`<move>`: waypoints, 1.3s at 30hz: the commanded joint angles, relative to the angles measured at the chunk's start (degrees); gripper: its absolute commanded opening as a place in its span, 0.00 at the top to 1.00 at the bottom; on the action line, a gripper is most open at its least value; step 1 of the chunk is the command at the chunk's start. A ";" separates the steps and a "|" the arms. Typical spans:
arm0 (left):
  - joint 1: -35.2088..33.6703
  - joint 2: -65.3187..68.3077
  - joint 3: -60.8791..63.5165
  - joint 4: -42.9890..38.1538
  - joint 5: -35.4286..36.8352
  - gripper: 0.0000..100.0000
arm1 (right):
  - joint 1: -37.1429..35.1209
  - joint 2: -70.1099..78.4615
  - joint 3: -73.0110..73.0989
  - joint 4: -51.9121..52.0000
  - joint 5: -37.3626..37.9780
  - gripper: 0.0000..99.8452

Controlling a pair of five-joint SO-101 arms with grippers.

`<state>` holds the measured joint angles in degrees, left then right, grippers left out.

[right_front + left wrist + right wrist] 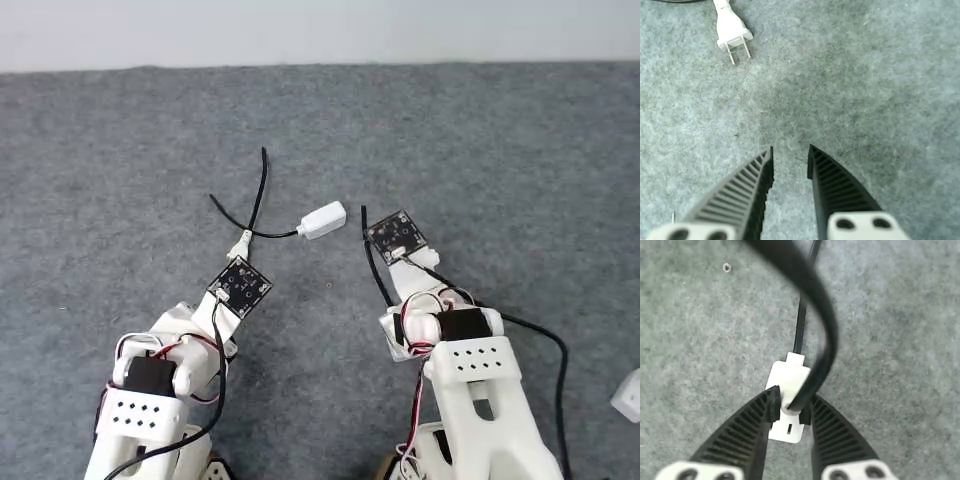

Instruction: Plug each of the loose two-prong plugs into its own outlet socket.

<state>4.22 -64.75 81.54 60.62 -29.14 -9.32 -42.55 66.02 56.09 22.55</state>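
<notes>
Plug (790,376) in right hand (791,397), other plug (732,32) loose

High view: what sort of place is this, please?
Likely a robotics test bench: grey carpet-like mat, small left arm and right arm side by side, loose two-prong plug on the mat.

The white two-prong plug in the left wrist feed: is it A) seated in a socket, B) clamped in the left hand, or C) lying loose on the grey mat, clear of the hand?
C: the white plug lies on the grey mat, prongs bare, ahead of the left hand, whose fingers stand apart with nothing between them.
</notes>
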 commanded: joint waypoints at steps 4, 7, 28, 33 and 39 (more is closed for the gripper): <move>0.26 -1.14 -1.10 0.35 0.44 0.89 | -0.13 1.01 3.60 0.92 -0.97 0.86; 0.26 -1.14 -1.10 0.35 0.44 0.89 | -3.47 1.27 2.46 1.10 -6.95 0.72; 0.09 -1.14 -1.10 0.35 0.44 0.89 | -15.96 1.71 1.85 -2.59 -12.84 0.94; 0.00 -1.14 -1.10 0.35 0.44 0.89 | -15.96 1.71 2.29 -2.24 -12.40 0.87; 0.00 -1.14 -1.10 0.35 0.44 0.89 | -16.04 1.71 2.46 -2.24 -12.13 0.81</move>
<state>4.22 -65.27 81.54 60.62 -29.14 -25.14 -40.88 68.75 53.98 9.54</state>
